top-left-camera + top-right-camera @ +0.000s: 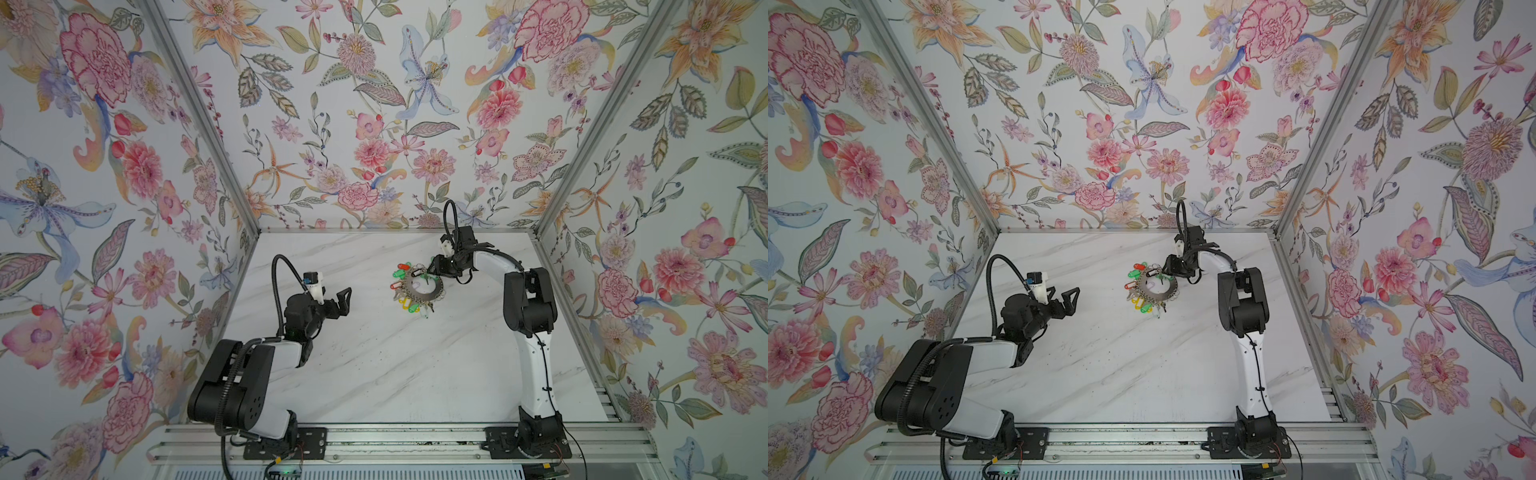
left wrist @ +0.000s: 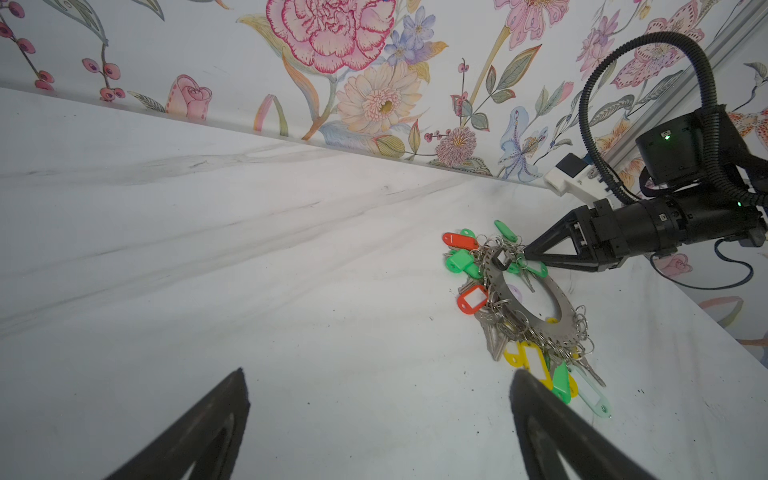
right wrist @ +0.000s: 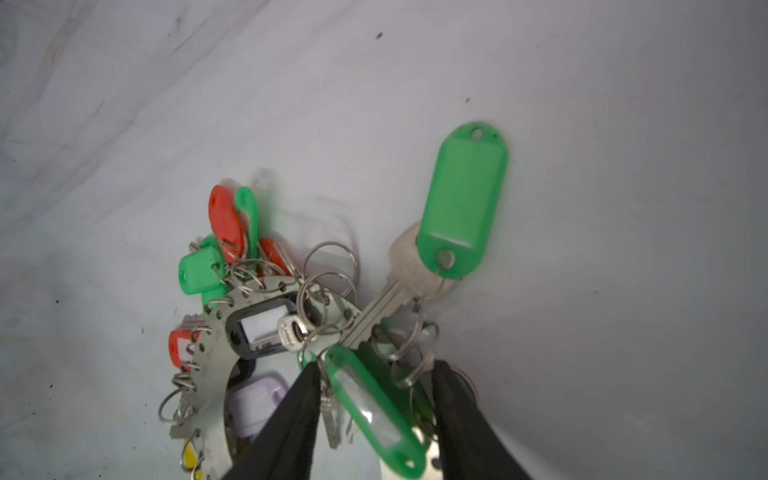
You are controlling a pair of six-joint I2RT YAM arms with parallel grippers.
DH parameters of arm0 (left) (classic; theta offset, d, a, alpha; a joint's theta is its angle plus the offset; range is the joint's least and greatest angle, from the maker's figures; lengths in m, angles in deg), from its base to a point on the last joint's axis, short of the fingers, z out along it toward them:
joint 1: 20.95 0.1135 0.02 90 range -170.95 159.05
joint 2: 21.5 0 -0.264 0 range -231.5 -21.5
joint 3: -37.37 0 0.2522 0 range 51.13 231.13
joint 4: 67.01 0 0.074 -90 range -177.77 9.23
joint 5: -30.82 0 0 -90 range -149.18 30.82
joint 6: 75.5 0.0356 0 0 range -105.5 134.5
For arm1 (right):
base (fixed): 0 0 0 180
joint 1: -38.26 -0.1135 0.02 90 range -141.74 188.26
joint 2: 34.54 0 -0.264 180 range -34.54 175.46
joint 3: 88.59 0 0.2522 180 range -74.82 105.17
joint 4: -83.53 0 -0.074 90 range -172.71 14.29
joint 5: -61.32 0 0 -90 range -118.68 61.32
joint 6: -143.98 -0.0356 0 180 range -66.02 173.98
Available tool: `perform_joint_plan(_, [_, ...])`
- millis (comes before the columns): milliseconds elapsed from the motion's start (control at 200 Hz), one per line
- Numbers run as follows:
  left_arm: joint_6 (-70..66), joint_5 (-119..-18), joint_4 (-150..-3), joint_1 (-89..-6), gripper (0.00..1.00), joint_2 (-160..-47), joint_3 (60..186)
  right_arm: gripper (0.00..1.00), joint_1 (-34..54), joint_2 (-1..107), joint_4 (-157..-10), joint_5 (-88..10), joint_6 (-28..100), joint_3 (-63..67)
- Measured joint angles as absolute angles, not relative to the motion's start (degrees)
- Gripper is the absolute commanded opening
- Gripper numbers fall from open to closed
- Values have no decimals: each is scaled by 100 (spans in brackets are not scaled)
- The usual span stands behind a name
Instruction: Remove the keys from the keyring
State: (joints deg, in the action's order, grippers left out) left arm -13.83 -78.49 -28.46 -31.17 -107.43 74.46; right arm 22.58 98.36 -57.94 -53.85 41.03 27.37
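We see a white marbled surface point(image 1: 374, 374) with both arms over it. The left hand point(image 1: 345, 301) hangs above the surface on the left, well apart from the bundle. Its fingers point(image 2: 232, 399) are spread wide with nothing between them.

The right hand point(image 1: 433, 271) reaches in from the right and meets the far edge of the bundle. In its own wrist view its two fingers point(image 3: 299, 415) stand apart, astride a windowed green tag point(image 3: 374, 409), and we see no clamp on it.

The keyring point(image 2: 561, 307), a flat grey disc with a wide round hole, lies on the surface right of the middle and toward the back in both top views. The keys point(image 2: 494, 336) hang from its rim holes on little wire rings and fan out around it.

One long silvery key point(image 3: 386, 303) lies just ahead of the right hand, with a plain green tag point(image 3: 461, 195) on its ring. A black tag point(image 3: 262, 328) lies across the disc. Red tags point(image 2: 473, 300) and yellow tags point(image 2: 528, 357) lie around the side facing the left hand.
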Motion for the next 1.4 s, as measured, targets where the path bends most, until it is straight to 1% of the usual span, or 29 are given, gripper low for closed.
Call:
perform_joint_plan(115, [-1383, -7851, -2846, -3117, 99, -10743, 7446, 46, 1858, 9172, -6023, -5551, 3926, 1664])
perform_joint_plan(255, [-1386, -7851, -2846, -3117, 99, -10745, 7449, 47, 995, 8282, -6211, -5870, 3450, 475])
perform_joint_plan(375, [-1386, -7855, -2844, -3117, 99, -10776, 7455, 48, 343, 7712, -6283, -6045, 3255, 219])
perform_joint_plan(475, [-1401, -7864, -2844, -3117, 99, -10826, 7457, 47, 385, 7445, -6334, -5986, 3273, 308])
perform_joint_plan(596, [-1401, -7873, -2852, -3117, 99, -10842, 7457, 47, 680, 7555, -6124, -5481, 3568, 652])
perform_joint_plan(681, [-1399, -7866, -2877, -3126, 99, -10842, 7457, 44, 667, 7823, -5803, -5121, 3876, 1030])
perform_joint_plan(821, [-1381, -7846, -2955, -3132, 99, -10839, 7457, 43, 328, 8110, -5453, -4900, 4377, 1222])
perform_joint_plan(961, [-1372, -7829, -3019, -3139, 99, -10839, 7473, 44, -231, 8123, -5177, -4815, 4866, 1207])
perform_joint_plan(1146, [-1337, -7827, -3064, -3139, 99, -10839, 7529, 43, -929, 8125, -5103, -4563, 5188, 1163])
perform_joint_plan(1246, [-1333, -7816, -3089, -3139, 99, -10839, 7534, 41, -1114, 8199, -5099, -4443, 5231, 1191])
perform_joint_plan(1396, [-1296, -7676, -3191, -3139, 99, -10761, 7534, 39, -1156, 8512, -5110, -4216, 5227, 1259])
